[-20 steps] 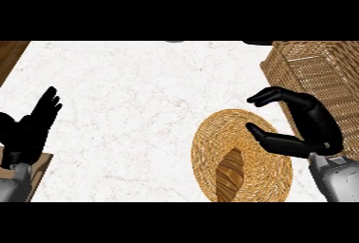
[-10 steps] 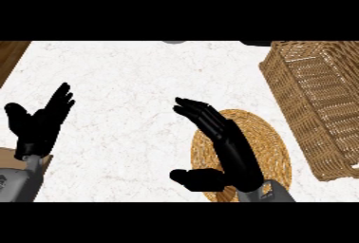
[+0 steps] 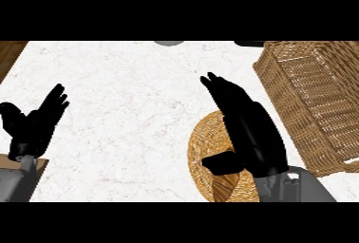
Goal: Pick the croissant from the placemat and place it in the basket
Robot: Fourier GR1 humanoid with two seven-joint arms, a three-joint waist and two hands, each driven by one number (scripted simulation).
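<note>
White marble counter, wicker basket far right. Right hand spread flat over the woven placemat (croissant barely peeking out); left hand rests open.

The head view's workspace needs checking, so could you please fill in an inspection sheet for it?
Surface: white marbled counter; wooden strip at the top left edge.
Job's things: round woven placemat at lower centre-right, partly hidden by the right robot hand; a brown bit, possibly the croissant, shows under that hand's wrist; wicker basket at right, nothing seen inside.
Clutter: two small dark shapes at the counter's far edge, too cut off to identify.
Robot hands: left robot hand open, fingers up, resting at the left edge; right robot hand open, fingers straight, over the placemat.
Cables: nothing seen.
Surroundings: nothing seen.
</note>
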